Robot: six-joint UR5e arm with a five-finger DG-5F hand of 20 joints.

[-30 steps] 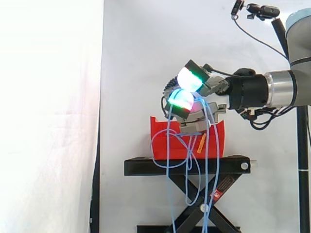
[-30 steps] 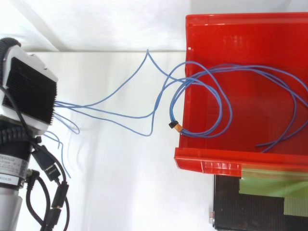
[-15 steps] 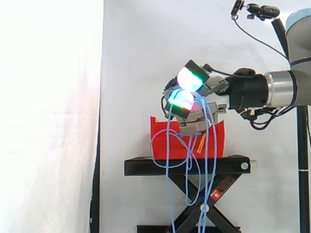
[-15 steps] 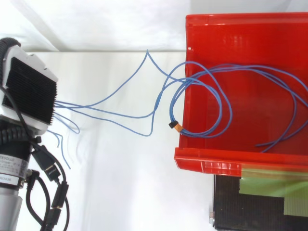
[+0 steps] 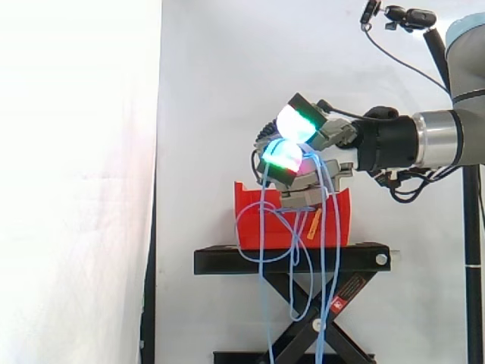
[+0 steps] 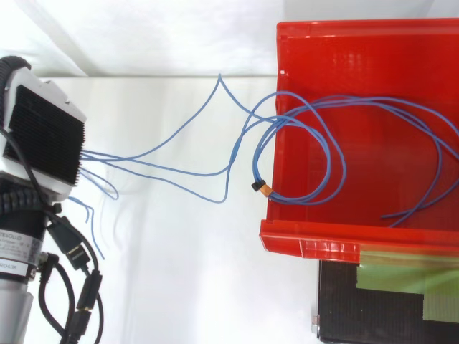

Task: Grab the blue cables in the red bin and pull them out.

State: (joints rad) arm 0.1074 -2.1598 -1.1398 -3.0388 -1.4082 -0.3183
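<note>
The hand [image 5: 331,138] hangs above and clear of the bin [image 6: 308,242], its fingers [image 5: 294,123] curled tight on the cables [image 5: 261,227]. Slack strands drop from it past the stand [image 5: 227,262], and loops lie in the bin. The cables look light, limp and smooth. They are apt to slip or catch on the rim, so a bunched pinch suits. Whether every strand is gripped, I cannot tell.

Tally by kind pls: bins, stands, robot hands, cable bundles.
red bin: 1
black stand: 1
hand: 1
blue cables: 1 tangled bundle, held in the hand; single strands cannot be counted
Total: 4
</note>
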